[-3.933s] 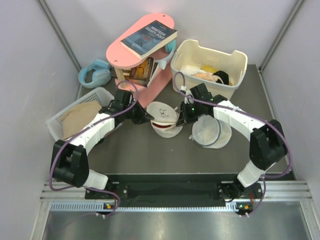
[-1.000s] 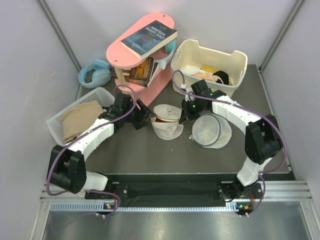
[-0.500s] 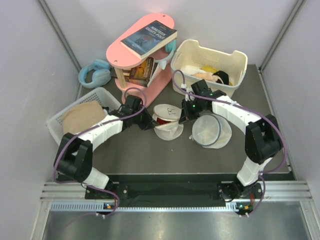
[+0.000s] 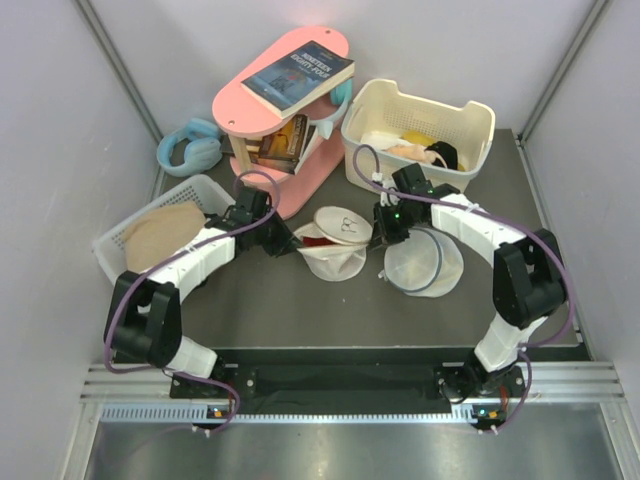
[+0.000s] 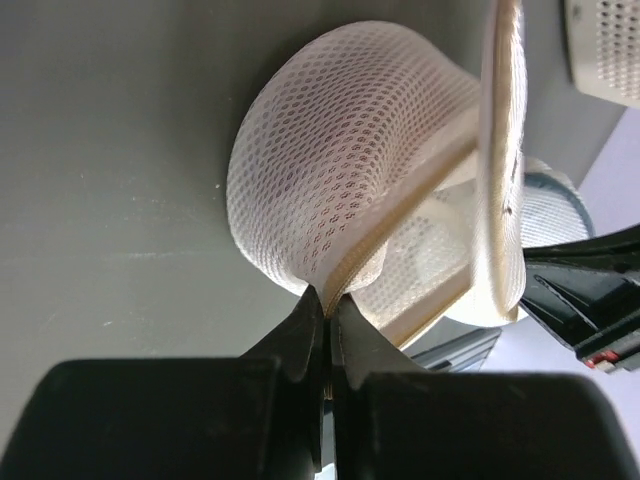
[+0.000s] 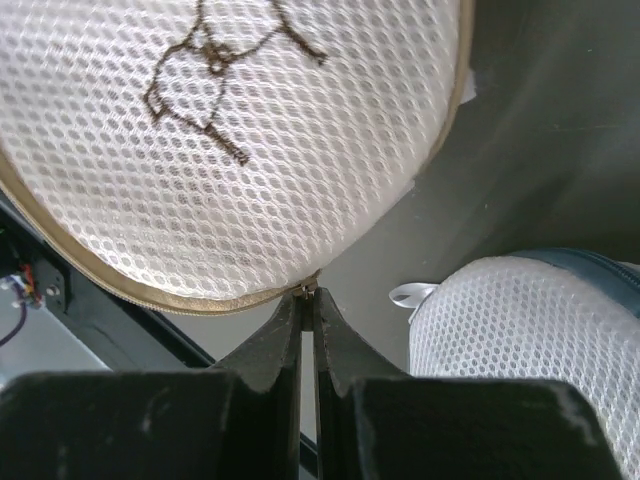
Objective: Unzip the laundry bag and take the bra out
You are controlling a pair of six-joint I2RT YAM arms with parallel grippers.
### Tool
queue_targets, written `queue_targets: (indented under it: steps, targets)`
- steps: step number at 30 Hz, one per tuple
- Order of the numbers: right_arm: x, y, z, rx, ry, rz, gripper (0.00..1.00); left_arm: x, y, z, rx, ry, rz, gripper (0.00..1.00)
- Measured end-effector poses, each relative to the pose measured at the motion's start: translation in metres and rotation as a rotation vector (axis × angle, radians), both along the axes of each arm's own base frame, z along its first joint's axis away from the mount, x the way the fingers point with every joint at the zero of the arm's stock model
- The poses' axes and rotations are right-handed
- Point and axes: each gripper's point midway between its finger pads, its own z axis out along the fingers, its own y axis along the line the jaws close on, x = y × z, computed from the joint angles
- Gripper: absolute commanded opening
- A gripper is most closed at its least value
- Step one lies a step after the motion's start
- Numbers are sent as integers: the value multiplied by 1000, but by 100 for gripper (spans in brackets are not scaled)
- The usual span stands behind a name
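The cream mesh laundry bag (image 4: 334, 262) lies mid-table, partly unzipped, its upper face with the black bra drawing (image 4: 341, 222) lifted like a lid. A strip of the dark red bra (image 4: 312, 238) shows in the gap. My left gripper (image 4: 291, 243) is shut on the bag's zipper seam at its left edge (image 5: 325, 296). My right gripper (image 4: 380, 236) is shut on the zipper pull (image 6: 308, 291) at the bag's right edge, just below the drawn face (image 6: 230, 130).
A similar white mesh bag (image 4: 422, 260) lies right of the laundry bag, close to my right gripper (image 6: 530, 340). Behind stand a white basket of clothes (image 4: 478, 118), a pink shelf with books (image 4: 285, 95) and blue headphones (image 4: 188, 148). A basket with beige cloth (image 4: 155, 235) sits left.
The right gripper has pulled the zipper pull further right round the bag and the lid has opened wider. The left gripper has come down a little, still holding the seam.
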Motion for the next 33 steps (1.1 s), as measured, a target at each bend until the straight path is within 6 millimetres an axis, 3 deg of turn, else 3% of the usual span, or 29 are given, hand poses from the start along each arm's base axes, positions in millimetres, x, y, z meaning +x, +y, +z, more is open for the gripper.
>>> queue_targets:
  steps: [11, 12, 13, 15, 16, 19, 23, 28, 30, 33]
  targets:
    - [3, -3, 2, 17, -10, 8, 1, 0, 5, 4, -4, -19, -28, 0]
    - [3, -3, 2, 17, -10, 10, 5, -1, 5, 4, -4, -20, -31, 0]
    - [3, -3, 2, 16, -8, 11, 18, -1, 5, 4, -4, -21, -35, 0]
    - [1, -4, 2, 12, -2, 15, 33, -2, 4, 5, -5, -24, -47, 0]
    - [0, -6, 3, 1, -1, 17, 48, -2, 4, 5, -2, -27, -54, 0]
    - [4, -15, 11, -25, -10, 12, 66, -3, 3, 4, 1, -31, -67, 0]
    - [18, -14, 44, -6, -85, 14, 75, -9, -7, 1, 8, -30, -109, 0]
    - [30, 5, 94, 66, -228, 49, 76, -19, -20, -3, 12, -22, -155, 0]
    - [30, 14, 101, 82, -252, 70, 76, -20, -22, -3, 11, -25, -161, 0]
    - [26, 31, 94, 87, -250, 110, 76, -20, -23, -3, 10, -26, -163, 0]
